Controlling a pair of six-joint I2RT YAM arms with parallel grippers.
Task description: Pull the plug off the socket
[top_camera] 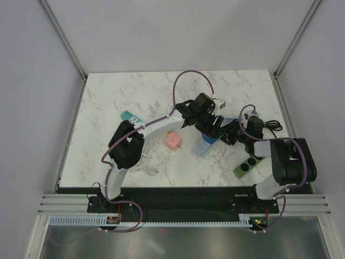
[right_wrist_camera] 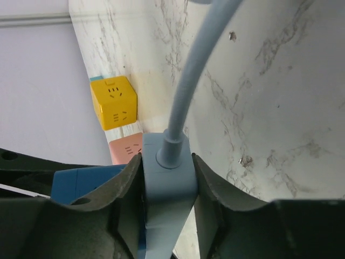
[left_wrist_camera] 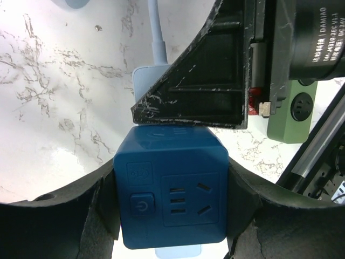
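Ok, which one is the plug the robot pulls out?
Find the middle of the marble table, where both arms meet. The left gripper holds a dark blue cube, the plug; the socket is the strip it is stuck into, inside the right gripper. Unlike the pink cube and yellow cube nearby, the plug is dark blue.

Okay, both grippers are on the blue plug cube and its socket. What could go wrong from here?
The right gripper pinches the socket strip close to its cable, so it might slip onto the cord. The left gripper holds the blue plug cube by its smooth sides, so a tight socket could drag it out of the fingers. The grippers are crowded together, so a jerk might make them collide.
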